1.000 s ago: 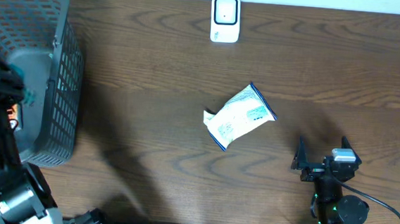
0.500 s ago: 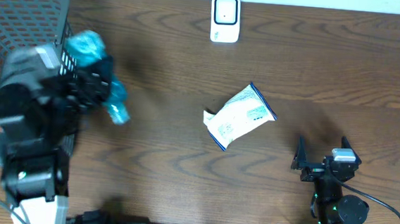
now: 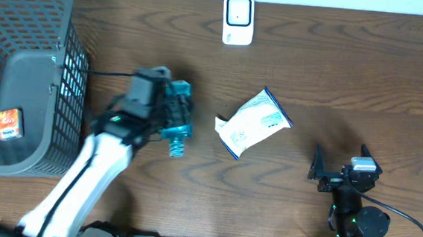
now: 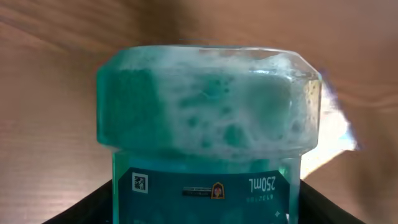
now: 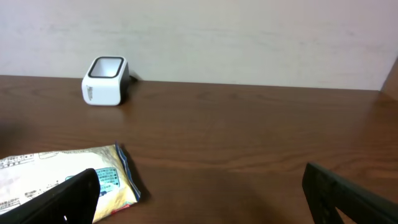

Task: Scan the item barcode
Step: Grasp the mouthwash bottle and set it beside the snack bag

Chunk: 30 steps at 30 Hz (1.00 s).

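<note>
A teal bottle (image 3: 176, 121) of foamy liquid hangs over the table left of centre, with my left gripper (image 3: 168, 112) shut on it. In the left wrist view the bottle (image 4: 208, 118) fills the frame, its label upside down and showing a small square code. Dark fingers (image 4: 78, 210) flank it at the bottom corners. The white scanner (image 3: 238, 19) stands at the table's far edge, and it is also in the right wrist view (image 5: 106, 81). My right gripper (image 3: 341, 159) rests at the lower right, open and holding nothing (image 5: 205, 196).
A white and blue pouch (image 3: 254, 123) lies mid-table between the bottle and the right gripper, and the right wrist view shows the pouch (image 5: 62, 180) too. A grey mesh basket (image 3: 70, 64) stands at the left edge with an orange packet (image 3: 9, 123) inside.
My left arm has come out of the basket with the teal bottle and swung right toward the table's middle. The right arm has not moved.
</note>
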### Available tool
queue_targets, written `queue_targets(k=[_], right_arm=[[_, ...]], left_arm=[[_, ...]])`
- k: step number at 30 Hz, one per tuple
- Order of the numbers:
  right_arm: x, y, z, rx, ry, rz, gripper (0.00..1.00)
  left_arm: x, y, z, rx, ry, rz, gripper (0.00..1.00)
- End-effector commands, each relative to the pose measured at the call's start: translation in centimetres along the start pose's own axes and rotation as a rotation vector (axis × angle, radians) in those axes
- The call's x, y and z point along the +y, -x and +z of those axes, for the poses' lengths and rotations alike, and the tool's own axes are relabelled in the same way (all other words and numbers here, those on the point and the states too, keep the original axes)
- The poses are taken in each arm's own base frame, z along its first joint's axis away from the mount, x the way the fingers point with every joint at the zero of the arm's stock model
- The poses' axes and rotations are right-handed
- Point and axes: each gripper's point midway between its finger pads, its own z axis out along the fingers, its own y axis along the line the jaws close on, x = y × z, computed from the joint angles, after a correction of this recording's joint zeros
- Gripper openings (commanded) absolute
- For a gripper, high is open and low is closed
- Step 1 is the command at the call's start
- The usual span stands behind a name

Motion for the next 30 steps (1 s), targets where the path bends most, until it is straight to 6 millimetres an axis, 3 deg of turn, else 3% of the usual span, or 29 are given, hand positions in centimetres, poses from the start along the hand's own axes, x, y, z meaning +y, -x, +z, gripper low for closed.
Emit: queue_targets(k=[1, 4, 8, 12, 14, 19, 24, 27, 30], right_arm=[[0.1, -0.2, 0.0, 0.005, 0.002, 0.007, 0.99], [0.1, -0.1, 0.0, 0.005, 0.002, 0.007, 0.99], [0.1, -0.1, 0.0, 0.005, 0.002, 0.007, 0.99], [0.1, -0.1, 0.0, 0.005, 0.002, 0.007, 0.99], [0.1, -0.1, 0.0, 0.005, 0.002, 0.007, 0.99], [0.1, -0.1, 0.0, 0.005, 0.002, 0.007, 0.99], [0.1, -0.1, 0.0, 0.005, 0.002, 0.007, 0.99], [0.1, -0.1, 0.0, 0.005, 0.002, 0.007, 0.99], [0.1, -0.1, 0.0, 0.005, 0.002, 0.007, 0.99]], left_arm=[[0.4, -0.7, 3.6, -0.007, 0.115, -0.045, 0.47], [0.6, -2.1, 7.2, 0.003, 0.172, -0.177, 0.47], [-0.2, -3.5, 10.7, 0.013, 0.161, -0.275, 0.47], [-1.3, -4.2, 12.2, 0.004, 0.142, -0.243, 0.48], [-1.4, -4.1, 12.1, -0.009, 0.150, -0.210, 0.57], [-2.6, -2.5, 10.2, -0.049, 0.113, -0.116, 0.79], [-5.2, 0.7, 5.9, -0.155, 0.031, -0.008, 1.00], [-6.2, 3.2, 1.9, -0.269, 0.011, 0.063, 0.98], [-5.9, 5.8, -2.7, -0.418, 0.050, 0.143, 0.98]])
